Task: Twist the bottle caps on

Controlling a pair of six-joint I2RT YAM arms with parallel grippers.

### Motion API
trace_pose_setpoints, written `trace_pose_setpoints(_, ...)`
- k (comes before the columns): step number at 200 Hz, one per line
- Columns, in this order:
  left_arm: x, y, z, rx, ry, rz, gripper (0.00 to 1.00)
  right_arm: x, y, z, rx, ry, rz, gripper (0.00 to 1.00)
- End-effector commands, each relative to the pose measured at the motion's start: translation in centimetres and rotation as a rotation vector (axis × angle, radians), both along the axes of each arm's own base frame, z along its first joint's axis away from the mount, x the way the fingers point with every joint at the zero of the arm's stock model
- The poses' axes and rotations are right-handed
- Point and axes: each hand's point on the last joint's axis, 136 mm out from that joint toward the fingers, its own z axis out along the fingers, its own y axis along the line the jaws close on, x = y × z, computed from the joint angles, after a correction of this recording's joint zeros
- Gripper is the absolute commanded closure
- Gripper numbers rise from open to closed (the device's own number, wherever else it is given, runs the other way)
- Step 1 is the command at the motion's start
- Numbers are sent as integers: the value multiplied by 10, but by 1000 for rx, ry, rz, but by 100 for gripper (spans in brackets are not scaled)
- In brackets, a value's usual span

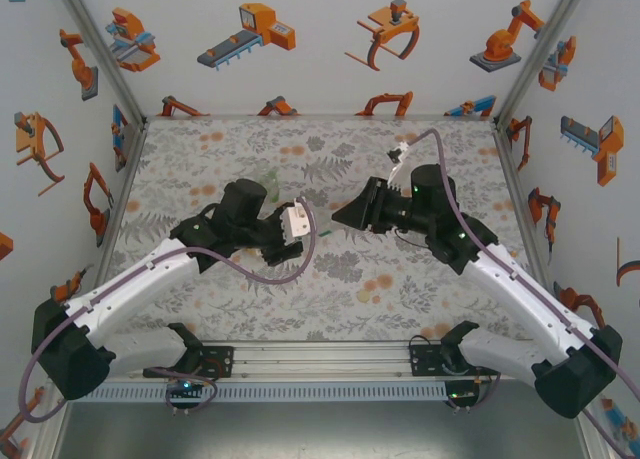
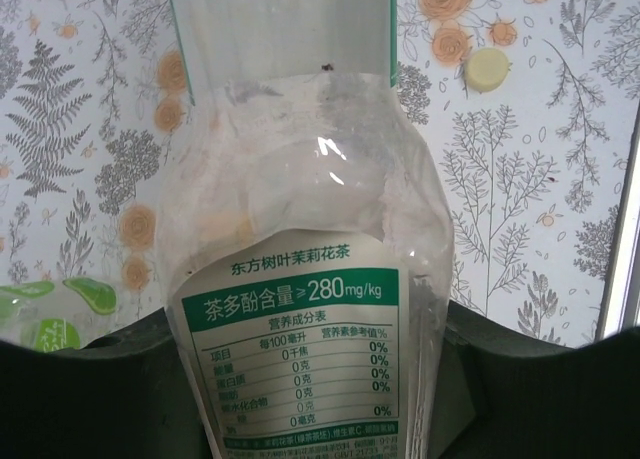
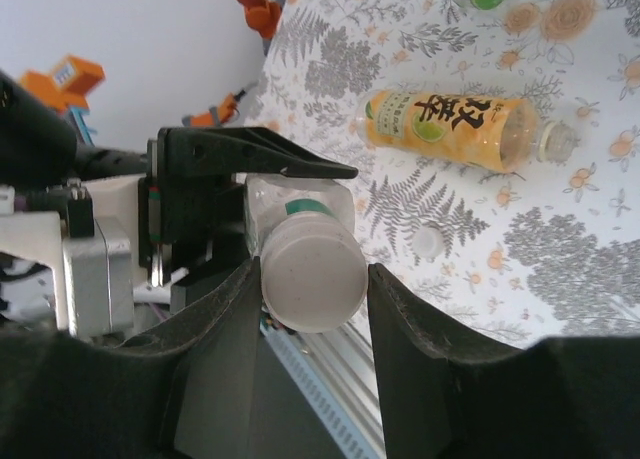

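My left gripper (image 2: pixel 312 379) is shut on the slim clear bottle (image 2: pixel 305 229), whose pale label has green print. It holds the bottle off the table, mid-scene (image 1: pixel 296 222). The bottle's mouth points at my right gripper (image 3: pixel 313 279), which is shut on the white cap (image 3: pixel 310 264) at that mouth. In the top view the right gripper (image 1: pixel 345 217) faces the left gripper (image 1: pixel 288 229) closely. The yellow-labelled amber bottle (image 3: pixel 455 129) lies on its side, uncapped. A pale yellow cap (image 2: pixel 486 69) and a pale cap (image 3: pixel 428 241) lie loose on the cloth.
The green-tinted bottle (image 1: pixel 268 184) lies just beyond the left arm, also seen at the left wrist view's lower left (image 2: pixel 50 314). Printed walls close the floral table on three sides. A metal rail (image 1: pixel 320 361) runs along the near edge between the arm bases.
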Motion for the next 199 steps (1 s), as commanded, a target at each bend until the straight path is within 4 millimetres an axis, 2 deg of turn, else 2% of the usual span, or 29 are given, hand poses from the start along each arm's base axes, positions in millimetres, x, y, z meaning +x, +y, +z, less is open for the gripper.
trace_pose_setpoints(1, 0, -8, 53, -153, -118, -24, 100, 28, -22, -30, 53, 163, -225, 100)
trace_pose_setpoints(43, 19, -2, 46, -105, -137, 73, 100, 25, -1, -41, 181, 372, -186, 100)
trace_pose_setpoints(82, 25, 0, 41, -72, -140, 103, 100, 26, -2, -46, 168, 390, -196, 100)
trace_pose_setpoints(94, 22, -2, 40, -75, -135, 84, 100, 27, -1, -42, 170, 375, -188, 93)
trace_pose_setpoints(115, 19, -5, 36, -69, -108, 58, 100, 26, -1, -23, 168, 295, -163, 77)
trace_pose_setpoints(141, 16, -7, 35, -71, -94, 44, 100, 21, -9, 8, 131, 130, -135, 65)
trace_pose_setpoints(171, 6, -10, 33, -79, -61, -10, 100, 10, -22, 42, 74, -57, -116, 38)
trace_pose_setpoints(184, 0, -13, 34, -94, -40, -44, 100, 4, -28, 55, 40, -132, -102, 33)
trace_pose_setpoints(199, -10, -16, 37, -119, -8, -102, 100, -4, -30, 68, 6, -221, -65, 32)
